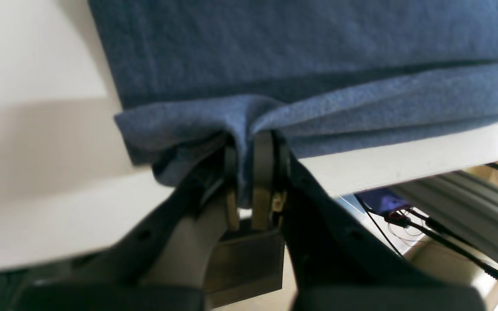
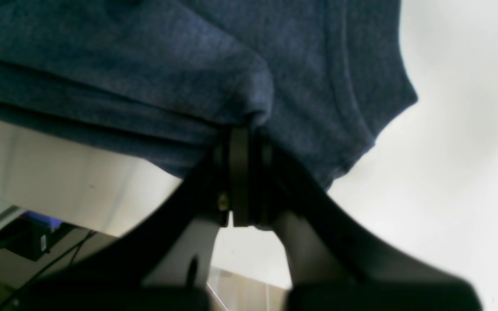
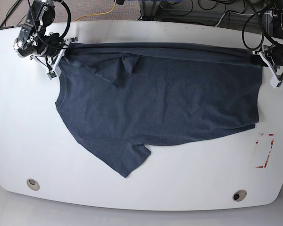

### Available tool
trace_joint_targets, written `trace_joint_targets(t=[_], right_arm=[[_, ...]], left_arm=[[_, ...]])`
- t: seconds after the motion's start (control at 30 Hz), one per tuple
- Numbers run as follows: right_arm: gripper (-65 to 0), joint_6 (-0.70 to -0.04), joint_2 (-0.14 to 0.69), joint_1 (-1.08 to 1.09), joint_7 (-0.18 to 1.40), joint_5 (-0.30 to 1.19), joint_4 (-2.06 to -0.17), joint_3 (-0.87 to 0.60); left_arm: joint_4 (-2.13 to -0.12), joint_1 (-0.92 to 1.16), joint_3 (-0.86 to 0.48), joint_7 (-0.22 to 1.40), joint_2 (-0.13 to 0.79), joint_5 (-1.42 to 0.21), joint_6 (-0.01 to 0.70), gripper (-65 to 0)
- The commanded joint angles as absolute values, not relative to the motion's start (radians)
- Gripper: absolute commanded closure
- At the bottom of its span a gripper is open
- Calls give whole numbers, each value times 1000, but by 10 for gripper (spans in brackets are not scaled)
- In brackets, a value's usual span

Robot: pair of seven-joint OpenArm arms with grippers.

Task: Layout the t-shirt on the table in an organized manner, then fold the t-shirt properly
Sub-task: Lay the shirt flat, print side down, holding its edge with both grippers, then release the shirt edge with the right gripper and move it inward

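The left gripper (image 1: 251, 172) has its fingers (image 1: 263, 172) pinched narrow on a bunched fold of the t-shirt (image 1: 301, 52), right at the cloth's edge. The right gripper (image 2: 240, 172) does the same, its fingers (image 2: 239, 172) closed on a gathered lip of the dark blue cloth.

In the base view both grips sit at the far edge of the t-shirt (image 3: 165, 99): the right gripper (image 3: 56, 54) at the left corner of that edge, the left gripper (image 3: 266, 63) at the right corner. Between them the far edge runs as a taut, doubled band. The rest of the t-shirt lies flat on the white surface (image 3: 28, 141), one sleeve (image 3: 127, 157) pointing toward the near side, and a small triangular flap (image 3: 120, 70) is turned over just inside the far edge.

Judging from this, the cloth is being stretched or a fold begun. The risks: each grip holds only a thin bunch, so uneven pulling could slip a corner free; the turned flap and doubled band may be trapped as creases; and the far edge lies near the surface's rim, where cloth could slide off.
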State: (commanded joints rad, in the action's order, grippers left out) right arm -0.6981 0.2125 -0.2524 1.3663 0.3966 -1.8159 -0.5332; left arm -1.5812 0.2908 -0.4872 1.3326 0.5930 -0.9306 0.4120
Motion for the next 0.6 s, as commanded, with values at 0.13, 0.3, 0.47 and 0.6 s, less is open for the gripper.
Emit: trace_joint_targets(t=[0.13,0.3,0.47,0.6], right_arm=[[0,-698,211,-239,1366,397,-1816,-533],[-2,-698,194,-234,1366,390,-1816,-536],[-117,-698,186,-232,1366,389,-1816,-536],[-306,-698,185,-232,1366,395,-1817,-538]], left_arm=[[-1540,251,-472,1333,601,-931,412,-13],[-1508,188,-446,1333,601,-931,412,-125],[-1506,153,-430,1333,601,-931,412,-325],[-1506,128,-429,1333,601,-931,412,-385]])
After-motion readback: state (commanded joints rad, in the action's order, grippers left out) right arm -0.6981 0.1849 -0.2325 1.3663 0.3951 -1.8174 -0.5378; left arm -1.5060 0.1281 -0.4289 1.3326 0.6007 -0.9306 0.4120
